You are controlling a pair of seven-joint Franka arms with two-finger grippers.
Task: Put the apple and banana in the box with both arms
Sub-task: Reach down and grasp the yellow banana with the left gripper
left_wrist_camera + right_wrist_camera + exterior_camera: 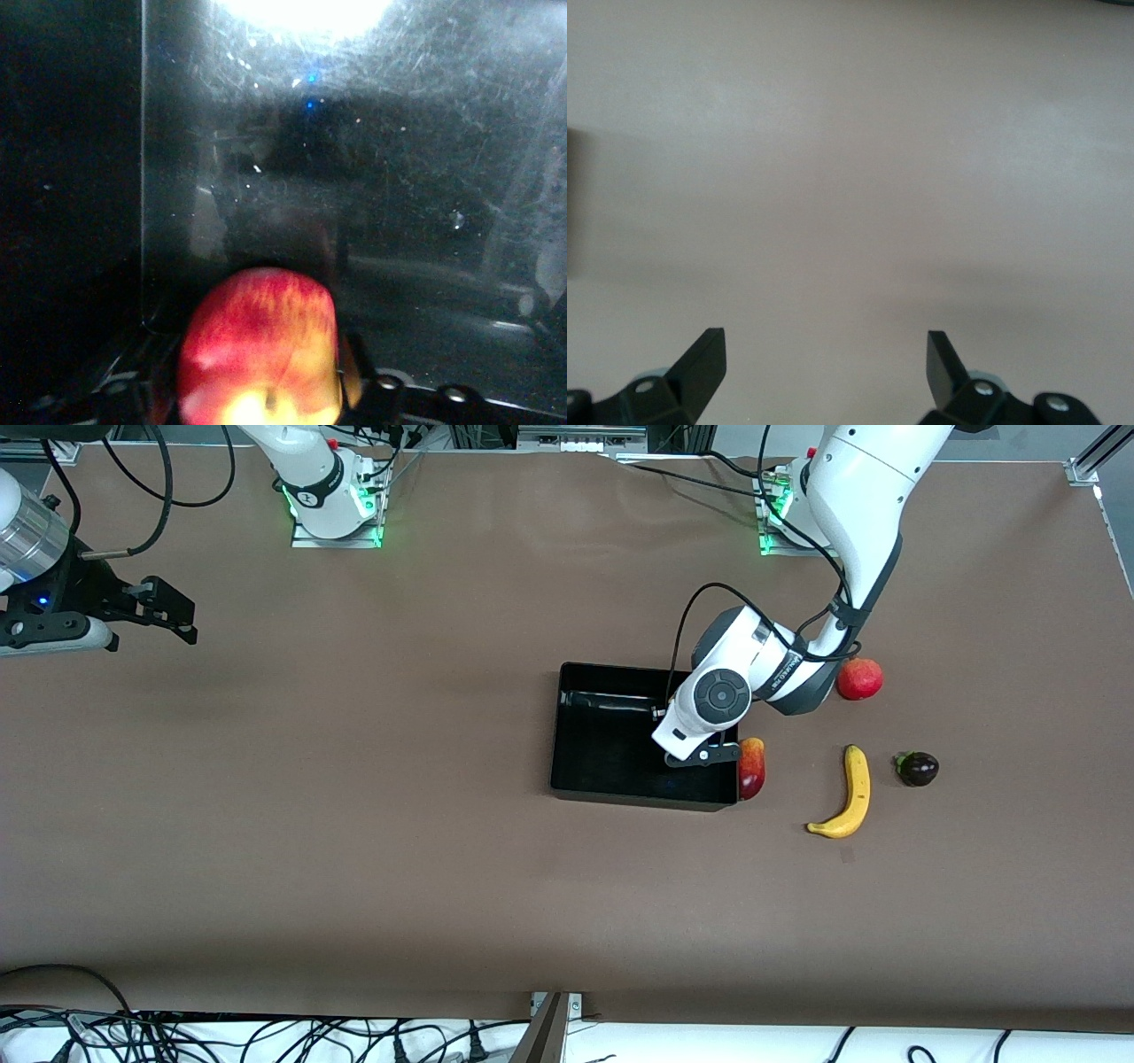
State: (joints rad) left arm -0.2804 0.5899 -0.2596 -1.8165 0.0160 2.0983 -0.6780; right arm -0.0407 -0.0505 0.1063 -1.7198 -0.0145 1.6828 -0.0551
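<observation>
Over the box [611,757], the left gripper [266,394] cradles the apple [260,350], best released low; the right gripper [826,363] waits, spread wide.

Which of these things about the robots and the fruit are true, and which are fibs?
1. The banana is in the box. False: it lies on the table, outside the box.
2. The left gripper is over the box. True.
3. The right gripper is shut. False: it is open, waiting over bare table at the right arm's end.
4. The apple is right at the left gripper. True.
</observation>
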